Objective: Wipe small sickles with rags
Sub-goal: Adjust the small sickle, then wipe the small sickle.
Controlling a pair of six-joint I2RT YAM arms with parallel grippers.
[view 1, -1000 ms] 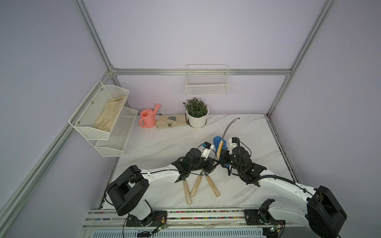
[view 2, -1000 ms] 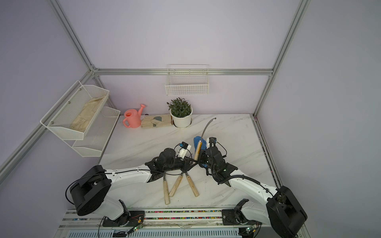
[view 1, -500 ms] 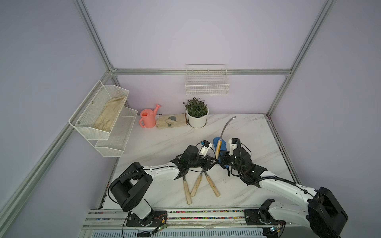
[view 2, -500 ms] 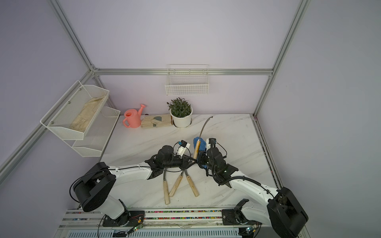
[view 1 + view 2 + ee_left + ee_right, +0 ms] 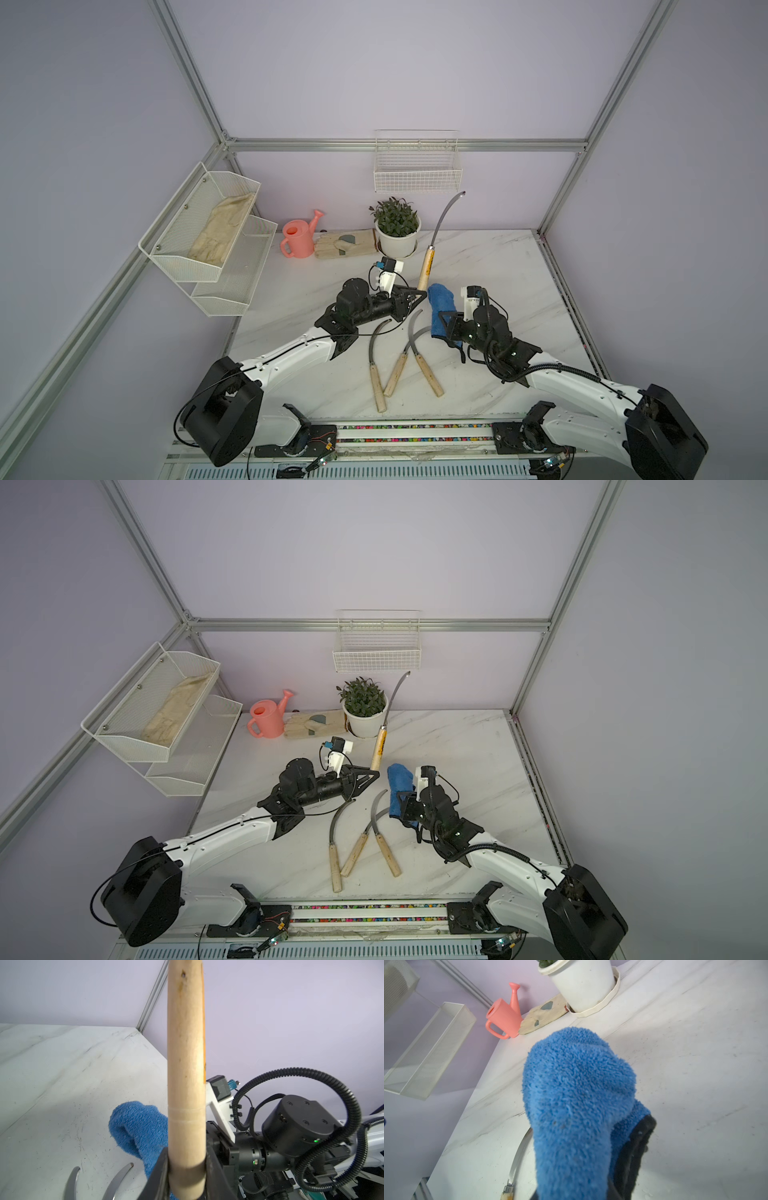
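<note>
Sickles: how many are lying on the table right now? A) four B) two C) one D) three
D: three sickles lie on the table; the fourth sickle is off it, held blade-up by its handle in the left hand.

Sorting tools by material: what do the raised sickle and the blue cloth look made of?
Raised sickle: pale matte wooden handle, grain visible; thin dull-grey curved blade, likely metal. Blue cloth: fluffy pile, probably microfibre, with black trim.
</note>
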